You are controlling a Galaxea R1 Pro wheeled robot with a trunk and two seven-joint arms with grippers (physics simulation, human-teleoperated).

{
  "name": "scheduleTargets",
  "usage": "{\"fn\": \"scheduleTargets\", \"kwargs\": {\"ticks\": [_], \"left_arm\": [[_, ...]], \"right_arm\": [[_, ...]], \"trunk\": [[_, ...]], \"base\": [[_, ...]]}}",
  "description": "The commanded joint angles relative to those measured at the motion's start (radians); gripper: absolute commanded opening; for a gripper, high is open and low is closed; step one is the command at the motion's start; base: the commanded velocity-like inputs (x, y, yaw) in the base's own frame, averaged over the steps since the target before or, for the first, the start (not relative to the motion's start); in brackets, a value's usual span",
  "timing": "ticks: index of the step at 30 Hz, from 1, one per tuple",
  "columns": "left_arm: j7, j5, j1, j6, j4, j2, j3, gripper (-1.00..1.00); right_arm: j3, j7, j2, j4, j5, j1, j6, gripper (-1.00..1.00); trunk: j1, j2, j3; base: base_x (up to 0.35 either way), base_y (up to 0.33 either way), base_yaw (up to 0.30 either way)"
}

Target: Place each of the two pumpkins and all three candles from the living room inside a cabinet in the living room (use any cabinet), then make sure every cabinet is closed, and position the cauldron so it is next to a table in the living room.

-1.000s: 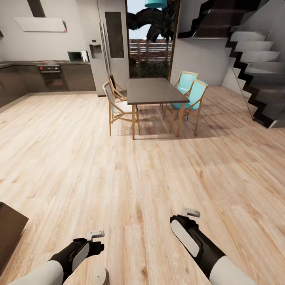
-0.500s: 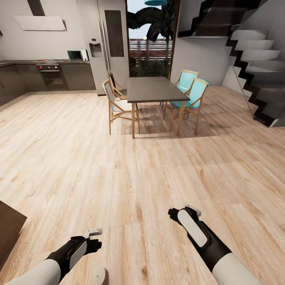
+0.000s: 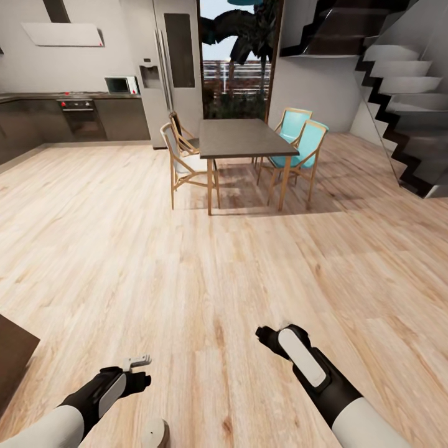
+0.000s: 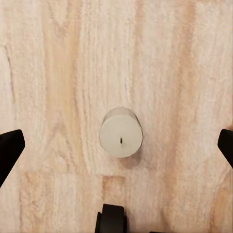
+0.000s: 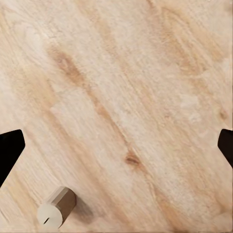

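Candle work is what you have in front of you now, and from these pictures most of the task looks to be left. Your left gripper (image 4: 116, 145) hangs with its fingers spread wide apart over the wooden floor (image 3: 224, 261), and one candle (image 4: 121, 132) stands upright on the boards right between the two fingertips, seen from above with its small wick in the middle; nothing is grasped yet. In the head view this candle (image 3: 155, 434) sits at the lower edge, just beside your left forearm. Your right gripper (image 5: 116, 141) is also spread open and holds nothing; in its wrist view a pale candle (image 5: 57, 208) stands upright on the floor, away from the gap between the fingers. I cannot tell if this is the same candle or a second one. A dark brown corner (image 3: 15, 358) at the left edge of the head view may be the low cabinet, but too little of it shows to say if it is closed. Farther off you see a dining table (image 3: 241, 138) with chairs (image 3: 303, 144), the grey kitchen (image 3: 74, 115) and the stairs (image 3: 398, 93). I judge that you should lower the left gripper straight down and close on the upright candle, then carry it to a cabinet.
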Motion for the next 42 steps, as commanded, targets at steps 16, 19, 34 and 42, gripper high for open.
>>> {"fn": "scheduleTargets", "kwargs": {"ticks": [16, 19, 34, 42], "left_arm": [[0.008, 0.011, 0.0, 0.006, -0.004, -0.007, -0.008, 1.0], [0.008, 0.011, 0.0, 0.006, -0.005, -0.007, -0.008, 1.0], [0.008, 0.013, 0.0, 0.006, -0.005, -0.006, -0.008, 1.0], [0.008, 0.013, 0.0, 0.007, -0.005, -0.004, -0.008, 1.0]], "right_arm": [[0.05, -0.174, -0.003, -0.324, -0.011, -0.001, 0.132, 1.0], [0.064, -0.161, -0.002, -0.339, -0.012, -0.001, 0.16, 1.0], [0.07, 0.055, -0.014, -0.363, -0.255, 0.001, 0.178, 1.0], [0.071, 0.056, -0.013, -0.361, -0.257, 0.001, 0.178, 1.0]], "trunk": [[0.061, -0.113, -0.051], [0.073, -0.134, -0.06], [0.13, -0.239, -0.107], [0.161, -0.295, -0.132]], "base": [[0.0, 0.0, 0.0], [0.0, 0.0, 0.0], [0.0, 0.0, 0.0], [0.0, 0.0, 0.0]]}}
